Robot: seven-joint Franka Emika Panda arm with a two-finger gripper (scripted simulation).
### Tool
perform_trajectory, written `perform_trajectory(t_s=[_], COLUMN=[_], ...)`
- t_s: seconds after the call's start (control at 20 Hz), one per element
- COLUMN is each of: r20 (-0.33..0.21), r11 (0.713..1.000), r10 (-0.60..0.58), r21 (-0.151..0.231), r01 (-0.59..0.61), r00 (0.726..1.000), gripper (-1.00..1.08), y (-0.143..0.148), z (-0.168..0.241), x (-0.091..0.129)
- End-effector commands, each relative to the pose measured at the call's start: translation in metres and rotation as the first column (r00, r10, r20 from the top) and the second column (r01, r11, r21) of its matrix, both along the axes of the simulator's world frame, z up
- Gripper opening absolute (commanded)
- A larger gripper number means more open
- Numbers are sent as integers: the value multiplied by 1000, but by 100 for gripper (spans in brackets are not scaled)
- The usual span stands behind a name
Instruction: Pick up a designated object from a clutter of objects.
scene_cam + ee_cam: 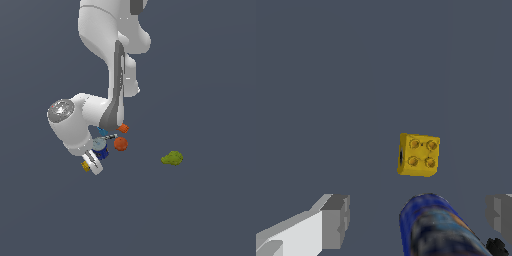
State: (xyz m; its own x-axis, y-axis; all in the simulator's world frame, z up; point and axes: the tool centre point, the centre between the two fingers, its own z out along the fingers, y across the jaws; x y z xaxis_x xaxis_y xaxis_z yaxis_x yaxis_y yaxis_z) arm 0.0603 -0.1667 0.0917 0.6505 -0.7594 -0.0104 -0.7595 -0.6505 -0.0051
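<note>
The designated object, a mustard-yellow studded block (418,155) with a dark hole in its side, lies on the floor ahead of my fingertips. In the exterior view it (86,167) peeks out beside the white hand. My gripper (417,217) is open, with its grey fingers (336,220) set wide apart. The blue can (436,227) shows in the gap between them, and neither finger touches it. The clutter of objects sits under the arm: the blue can with grey lid (101,150), orange-red ball (120,144), orange block (123,128), blue cup (102,131) and thin stick (110,136).
A yellow-green lumpy blob (172,158) lies apart, toward the exterior view's right. The arm's white elbow and wrist (70,122) hang low over the clutter and hide part of it. Plain dark grey floor (200,210) surrounds everything.
</note>
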Motion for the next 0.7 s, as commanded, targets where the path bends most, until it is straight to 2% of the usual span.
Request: perform_trajectory(t_s=[0.0, 0.25, 0.65], r20=[2, 3, 2], r11=[999, 996, 997], r10=[-44, -83, -80], r21=[-6, -11, -11], r01=[44, 83, 80], r00=[999, 997, 997], gripper=[100, 100, 100], y=[-10, -20, -19], z=[-10, -19, -32], x=[0, -1, -2])
